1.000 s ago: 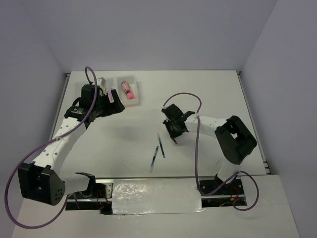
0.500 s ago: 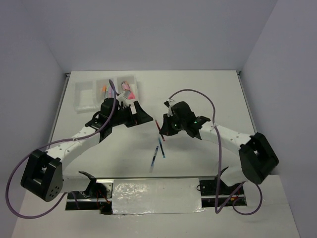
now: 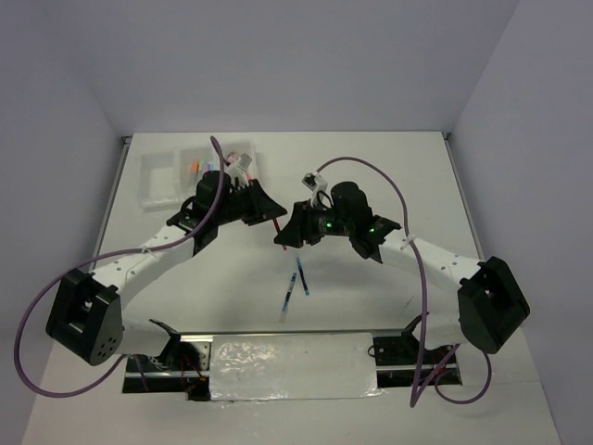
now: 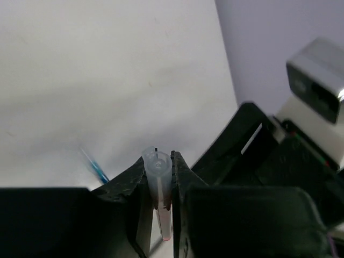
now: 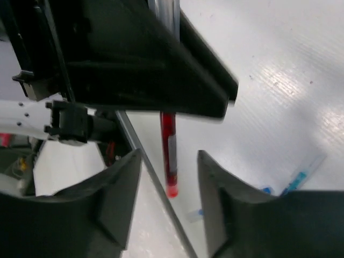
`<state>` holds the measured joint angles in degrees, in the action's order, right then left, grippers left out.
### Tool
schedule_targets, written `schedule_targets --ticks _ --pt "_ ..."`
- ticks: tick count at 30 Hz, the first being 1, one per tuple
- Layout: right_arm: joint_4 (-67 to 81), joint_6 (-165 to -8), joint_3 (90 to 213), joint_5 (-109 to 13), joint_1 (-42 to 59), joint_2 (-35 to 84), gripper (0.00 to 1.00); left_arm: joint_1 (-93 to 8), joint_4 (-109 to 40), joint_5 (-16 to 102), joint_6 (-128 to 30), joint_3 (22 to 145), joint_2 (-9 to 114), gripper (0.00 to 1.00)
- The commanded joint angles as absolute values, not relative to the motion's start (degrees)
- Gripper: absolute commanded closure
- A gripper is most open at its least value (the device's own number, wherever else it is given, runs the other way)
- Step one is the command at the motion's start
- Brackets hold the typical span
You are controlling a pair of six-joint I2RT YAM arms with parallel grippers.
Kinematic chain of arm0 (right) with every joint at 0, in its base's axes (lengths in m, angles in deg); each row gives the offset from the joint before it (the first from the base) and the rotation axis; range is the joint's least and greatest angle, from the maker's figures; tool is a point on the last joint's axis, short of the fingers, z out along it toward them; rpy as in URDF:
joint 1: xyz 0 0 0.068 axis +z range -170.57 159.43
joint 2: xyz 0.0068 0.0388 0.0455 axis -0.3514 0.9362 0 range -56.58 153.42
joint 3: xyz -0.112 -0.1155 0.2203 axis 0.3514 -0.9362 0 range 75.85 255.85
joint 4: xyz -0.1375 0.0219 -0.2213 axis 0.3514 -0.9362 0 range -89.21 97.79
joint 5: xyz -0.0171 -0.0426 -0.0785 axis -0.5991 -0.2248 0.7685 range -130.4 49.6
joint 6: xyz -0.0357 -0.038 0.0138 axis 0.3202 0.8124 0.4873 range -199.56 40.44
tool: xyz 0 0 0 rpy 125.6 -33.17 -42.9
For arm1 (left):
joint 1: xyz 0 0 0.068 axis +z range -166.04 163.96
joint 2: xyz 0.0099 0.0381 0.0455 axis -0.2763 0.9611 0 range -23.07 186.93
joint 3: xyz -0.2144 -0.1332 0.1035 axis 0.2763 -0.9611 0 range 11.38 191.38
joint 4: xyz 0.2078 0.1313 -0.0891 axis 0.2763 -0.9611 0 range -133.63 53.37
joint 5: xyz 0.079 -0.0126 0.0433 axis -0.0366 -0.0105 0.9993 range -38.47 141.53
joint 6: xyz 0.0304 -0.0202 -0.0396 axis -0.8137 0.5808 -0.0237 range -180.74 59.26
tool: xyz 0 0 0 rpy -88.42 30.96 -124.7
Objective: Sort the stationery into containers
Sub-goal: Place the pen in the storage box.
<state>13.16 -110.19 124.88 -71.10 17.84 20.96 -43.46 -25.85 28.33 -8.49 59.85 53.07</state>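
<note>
Left pincer (image 4: 158, 171) is clenched on the red pen (image 5: 169, 148). We can see its clear end poking up between the two black fingers (image 4: 138, 177). The pen hangs tip-down above the middle of the desk (image 3: 389, 167), off the surface.

Right pincer (image 5: 170, 156) faces it, released. Its fingers (image 5: 121, 199) stand apart on either side of the pen's lower half, and we see a gap on both sides, so there is no contact.

Below the two pincers, toward the near edge, two thin blue pens (image 3: 300, 276) lie flat on the desk, close together, just beside each other.

In the far left corner sits the row of white bins (image 3: 146, 185). The left arm covers part of it, and an orange-capped piece (image 3: 195, 167) shows in the middle bin.
</note>
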Motion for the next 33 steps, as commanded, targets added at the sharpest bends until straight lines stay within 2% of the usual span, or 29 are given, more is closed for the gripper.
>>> schedule_targets --ticks 1,3,4,7,10,15,17,25,28,29,31,32,33 --pt "16.4 -110.8 124.5 -69.2 16.4 19.5 0.36 -41.7 -35.6 39.4 -18.1 69.4 53.7 0.91" --pt "11.9 -109.7 123.9 -66.0 15.2 18.7 0.34 -38.1 -49.5 48.6 -25.4 76.9 56.4 0.94" --pt "8.5 -109.1 123.7 -61.5 14.3 17.7 0.34 -36.5 -56.5 57.5 -27.4 79.4 57.9 0.94" --pt "5.1 -107.2 122.0 -55.7 13.4 15.7 0.33 -29.1 -63.8 73.2 -33.4 89.7 65.9 0.94" --pt "3.1 -105.6 120.1 -55.2 13.4 14.4 0.33 -18.9 -71.5 81.9 -33.1 100.7 75.0 0.94" --pt "1.3 -103.4 118.0 -56.0 13.3 12.6 0.33 -12.4 -74.5 83.7 -38.9 119.5 89.6 0.87" --pt "1.3 -102.9 117.5 -57.5 13.2 12.1 0.33 -9.6 -74.4 80.9 -39.0 123.5 93.7 0.83" --pt "1.6 -101.3 117.4 -59.0 13.3 13.2 0.33 -5.8 -70.4 73.3 -37.0 126.1 98.9 0.74" --pt "2.1 -101.7 117.7 -60.3 13.4 14.3 0.33 -5.6 -68.3 72.9 -36.7 124.6 99.6 0.65" --pt "2.9 -101.9 117.7 -60.8 13.3 14.5 0.33 -5.3 -67.8 72.6 -36.1 124.1 100.1 0.56" --pt "2.9 -102.2 118.2 -60.8 13.3 15.3 0.33 -5.1 -67.3 71.5 -35.8 123.5 100.7 0.47" --pt "2.5 -102.0 118.5 -60.4 13.4 15.7 0.33 -4.9 -67.0 71.0 -35.4 122.9 101.1 0.38" --pt "2.1 -101.9 118.7 -59.8 13.3 16.2 0.33 -4.6 -66.9 70.2 -35.3 122.8 101.4 0.34"
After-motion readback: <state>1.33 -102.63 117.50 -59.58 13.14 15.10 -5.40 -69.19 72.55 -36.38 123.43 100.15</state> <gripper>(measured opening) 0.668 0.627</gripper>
